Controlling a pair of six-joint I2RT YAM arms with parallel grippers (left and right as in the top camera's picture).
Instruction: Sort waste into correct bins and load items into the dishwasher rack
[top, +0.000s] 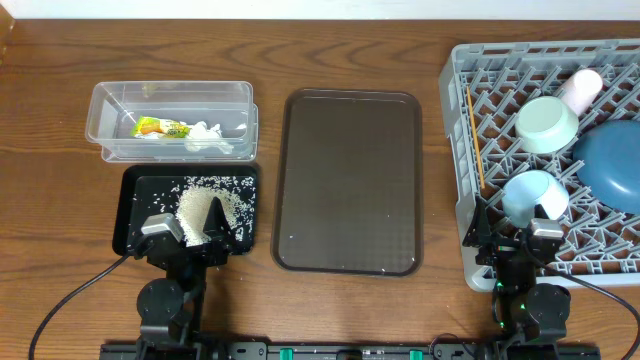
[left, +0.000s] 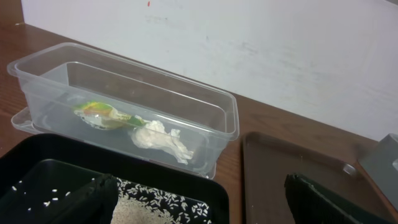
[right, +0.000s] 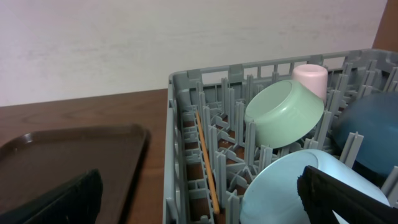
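Wooden table (top: 350, 55); snack wrapper (left: 102, 115) print illegible.

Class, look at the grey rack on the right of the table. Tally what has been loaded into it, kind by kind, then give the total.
Pale bowls: 2
Pink cup: 1
Dark blue dish: 1
Wooden stick: 1
Total in the rack: 5

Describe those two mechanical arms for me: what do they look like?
Both are black and jointed. The left claw and right claw each have two dark fingers and a silver block. A black cable trails from each; small green lights glow on the right one.
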